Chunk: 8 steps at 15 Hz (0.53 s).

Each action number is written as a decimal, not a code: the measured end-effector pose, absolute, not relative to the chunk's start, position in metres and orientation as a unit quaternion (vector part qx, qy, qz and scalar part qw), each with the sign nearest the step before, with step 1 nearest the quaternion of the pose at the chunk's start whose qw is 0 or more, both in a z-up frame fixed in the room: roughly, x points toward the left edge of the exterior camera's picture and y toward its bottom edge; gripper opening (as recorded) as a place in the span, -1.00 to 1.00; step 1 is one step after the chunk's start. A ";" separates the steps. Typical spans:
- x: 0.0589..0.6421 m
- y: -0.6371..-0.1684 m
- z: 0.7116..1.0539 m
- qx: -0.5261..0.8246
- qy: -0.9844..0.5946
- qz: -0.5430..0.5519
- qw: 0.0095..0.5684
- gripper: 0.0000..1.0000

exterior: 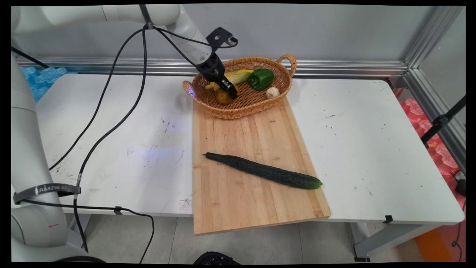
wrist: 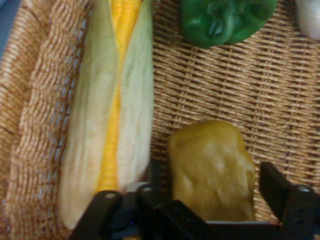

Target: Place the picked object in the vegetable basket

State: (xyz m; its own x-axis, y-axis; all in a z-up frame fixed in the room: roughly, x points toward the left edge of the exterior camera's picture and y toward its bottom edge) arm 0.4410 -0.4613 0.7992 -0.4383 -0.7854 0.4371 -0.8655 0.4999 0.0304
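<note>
The gripper (wrist: pixel 212 192) is down inside the wicker basket (exterior: pixel 282 87), its two black fingers (wrist: pixel 280 192) spread to either side of a yellowish-brown potato (wrist: pixel 212 170); the jaws stand apart around it, and whether the pads press on its skin I cannot tell. In the main view the gripper (exterior: pixel 230 90) sits over the potato (exterior: pixel 224 98) near the basket's left end. Just beside the potato lies an ear of corn (wrist: pixel 117 110) with pale green husk and a strip of yellow kernels showing, resting along the basket's woven wall. Farther along the basket floor is a green bell pepper (wrist: pixel 225 20), and past it a white garlic bulb (exterior: pixel 272 92) near the basket's front right side. The basket stands on the far end of a wooden cutting board (exterior: pixel 238 137), which lies on the white table (exterior: pixel 372 149) with its near end overhanging the table's front edge. A long dark green cucumber (exterior: pixel 262 170) lies aslant across the board's near half, well apart from the basket. Black cables (exterior: pixel 111 74) hang from the arm over the table's left side.
</note>
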 end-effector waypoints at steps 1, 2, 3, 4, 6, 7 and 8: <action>0.440 -0.461 0.800 0.489 -0.842 0.098 0.205 1.00; 0.440 -0.460 0.802 0.486 -0.843 0.098 0.209 1.00; 0.439 -0.460 0.806 0.483 -0.844 0.097 0.214 1.00; 0.439 -0.458 0.811 0.479 -0.844 0.098 0.219 1.00; 0.439 -0.455 0.825 0.471 -0.846 0.099 0.229 1.00; 0.441 -0.452 0.834 0.467 -0.847 0.100 0.233 1.00; 0.442 -0.448 0.844 0.463 -0.849 0.100 0.236 1.00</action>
